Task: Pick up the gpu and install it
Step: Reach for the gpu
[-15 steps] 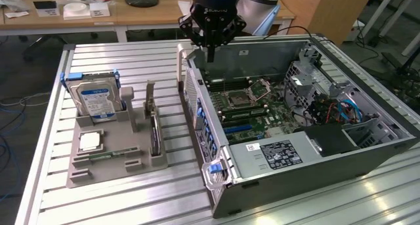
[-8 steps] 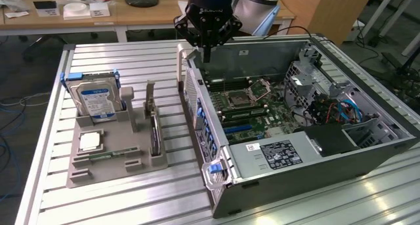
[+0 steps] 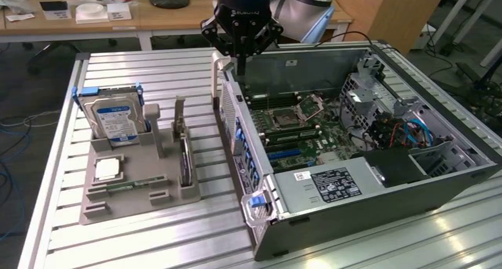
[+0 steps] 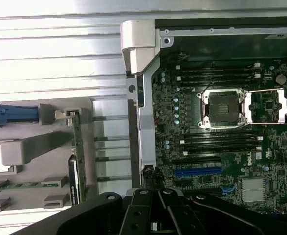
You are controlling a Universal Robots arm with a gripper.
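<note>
Gripper (image 3: 241, 68) (image 4: 158, 192): black two-finger tool at 12 o'clock in the exterior view, hanging over the upper corner of the computer case (image 3: 439, 181); its fingers seem pressed together with nothing between them, though the tips are thin and dark against the case, so this is not certain.
Gpu (image 3: 185, 163) (image 4: 74, 183): dark flat card standing on its long edge in a slot of the grey tray (image 3: 117, 207); at about 7 o'clock from the gripper in the exterior view; well apart from the tool, not held, outside the case.
Hard drive (image 3: 116, 119): silver with a blue-white label, upright in the tray at 10 o'clock from the gpu; blue rails on its sides.
Memory stick (image 3: 126, 185) (image 4: 16, 184): narrow, green, standing on its long edge in the tray at 8 o'clock from the gpu.
Case: lying open-side up on the slatted metal table (image 3: 157, 69); just beside the tray, at the tray's 3 o'clock.
Motherboard (image 3: 294, 125) (image 4: 221, 147): on the floor of the case; square CPU socket (image 3: 284, 117) (image 4: 221, 108) near its middle; blue expansion slot (image 3: 292, 153) (image 4: 198, 172) at 6 o'clock from the socket in the exterior view.
Power supply (image 3: 333, 185): grey box with a black label, at 5 o'clock from the blue slot.
</note>
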